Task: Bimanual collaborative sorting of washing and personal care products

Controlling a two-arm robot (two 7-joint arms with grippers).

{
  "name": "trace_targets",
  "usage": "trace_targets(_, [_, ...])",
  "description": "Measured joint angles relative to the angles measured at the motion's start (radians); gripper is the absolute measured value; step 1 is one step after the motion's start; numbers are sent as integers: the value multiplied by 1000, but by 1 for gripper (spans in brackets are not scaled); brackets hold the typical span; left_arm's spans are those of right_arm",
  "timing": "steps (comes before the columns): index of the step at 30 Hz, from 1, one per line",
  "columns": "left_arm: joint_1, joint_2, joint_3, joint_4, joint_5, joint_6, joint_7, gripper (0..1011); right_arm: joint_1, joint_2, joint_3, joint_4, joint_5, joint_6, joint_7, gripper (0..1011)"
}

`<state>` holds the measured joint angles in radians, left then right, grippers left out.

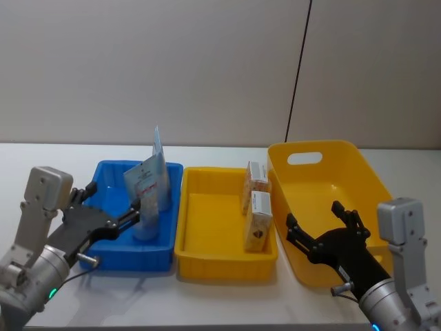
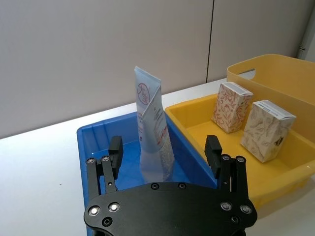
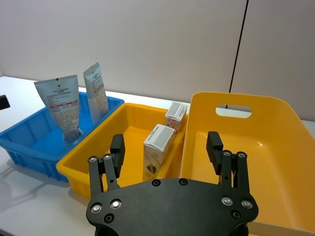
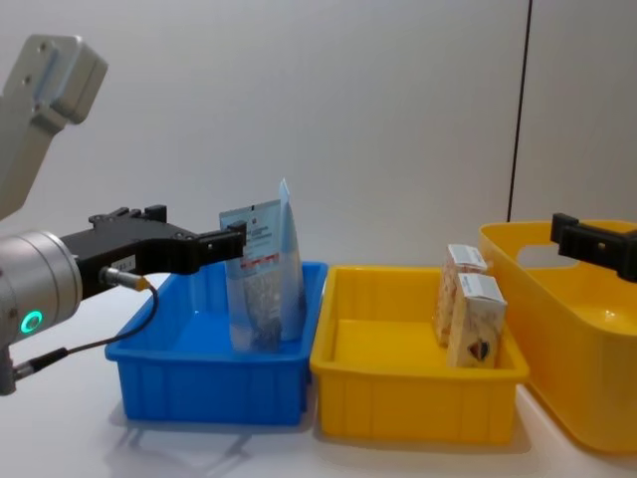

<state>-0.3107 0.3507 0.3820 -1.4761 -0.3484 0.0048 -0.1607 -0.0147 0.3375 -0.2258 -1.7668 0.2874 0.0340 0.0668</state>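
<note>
Matte black left gripper (image 2: pixel 164 147) and right gripper (image 3: pixel 166 145) alike: broad curved palm plate (image 2: pixel 170 209) dotted with silver screw heads (image 2: pixel 113 207), two slim linked fingers (image 2: pixel 106 174) tipped with blocky pads (image 2: pixel 212 147). Behind the left one, a silver-grey cylindrical wrist (image 4: pixel 40 284) with a small green light (image 4: pixel 33 321) and a thin black cable (image 4: pixel 75 351). Pale grey boxy housings (image 1: pixel 45 189) on both arms.

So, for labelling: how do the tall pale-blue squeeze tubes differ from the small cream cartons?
The pale-blue squeeze tubes stand in the blue plastic bin, the cream cartons in the shallow yellow tray. The tubes taper to flat crimped tops; the cartons are boxy and shorter. Both pairs stand upright.
</note>
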Motion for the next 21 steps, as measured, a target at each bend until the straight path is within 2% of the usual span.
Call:
trace_targets(10, [-78, -27, -9, 134, -34, -15, -73, 1001, 0, 0, 0, 0, 0, 0, 0, 1003])
trace_targets(21, [-181, -72, -8, 327, -59, -54, -172, 1001, 0, 0, 0, 0, 0, 0, 0, 1003])
